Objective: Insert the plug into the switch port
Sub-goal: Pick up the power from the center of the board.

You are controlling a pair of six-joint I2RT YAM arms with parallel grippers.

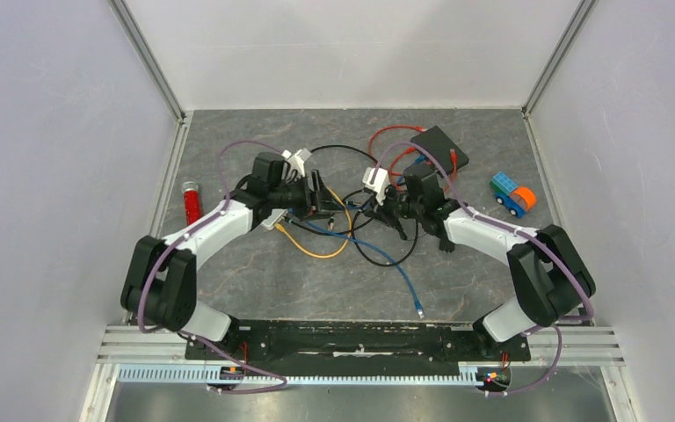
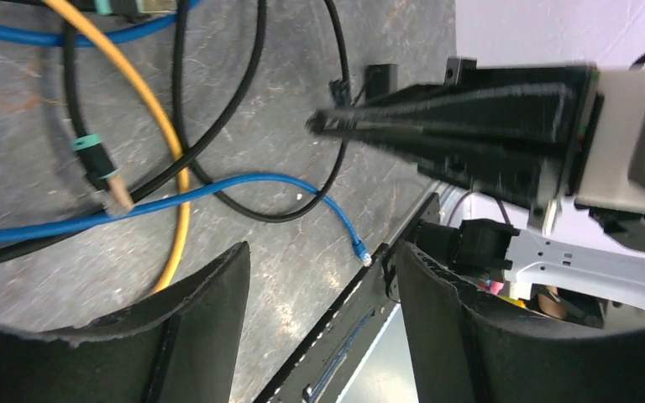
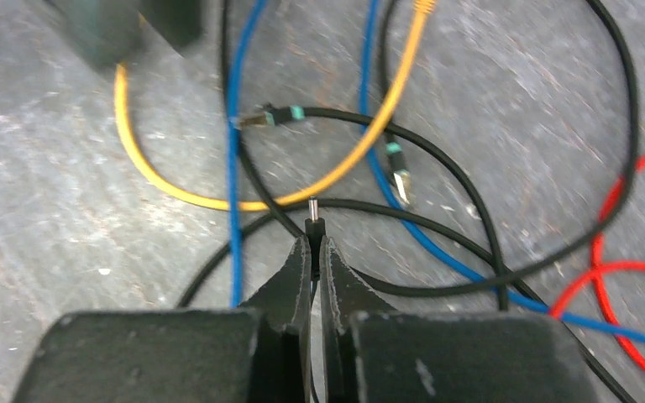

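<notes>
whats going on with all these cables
The right gripper is shut on a small black plug, its metal tip poking out past the fingertips, above a tangle of cables. The left gripper hangs open over the same tangle, holding nothing. The black switch sits farther back on the right, and the plug is not in it yet.

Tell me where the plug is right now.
In the right wrist view, the plug sticks out from the tips of the right pincer, which is shut on it, with the yellow cable looping just beyond its tip.
</notes>
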